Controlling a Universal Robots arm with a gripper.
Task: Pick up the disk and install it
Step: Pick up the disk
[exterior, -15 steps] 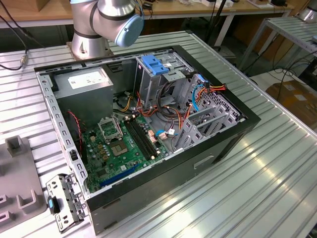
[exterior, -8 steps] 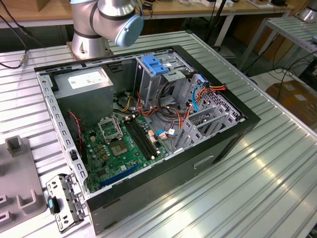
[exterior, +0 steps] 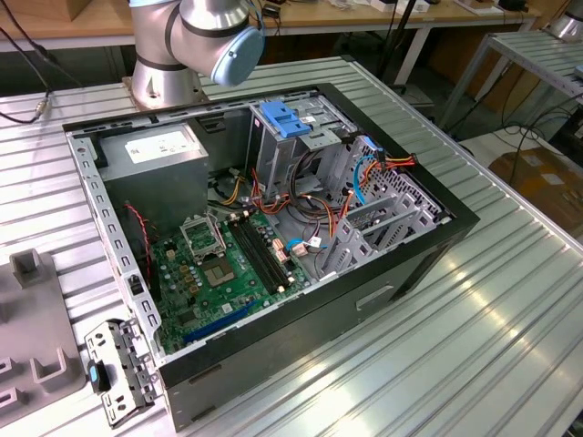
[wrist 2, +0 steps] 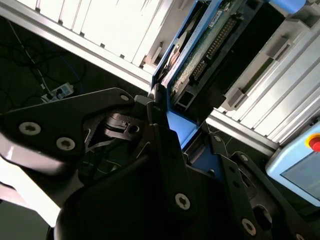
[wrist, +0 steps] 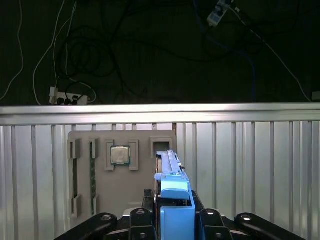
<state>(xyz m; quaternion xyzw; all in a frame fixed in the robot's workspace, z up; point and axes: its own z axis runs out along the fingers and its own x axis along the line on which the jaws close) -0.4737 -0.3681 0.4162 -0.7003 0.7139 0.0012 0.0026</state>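
In the first wrist view my gripper was clamped on the disk, held edge-on in its blue carrier. It seemed to hang over the grey parts tray holding a processor chip. Beyond the ribbed table lay a power strip.

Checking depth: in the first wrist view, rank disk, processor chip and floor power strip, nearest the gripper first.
1. disk, held in the gripper.
2. processor chip, in the grey tray.
3. power strip, beyond the table's far edge.
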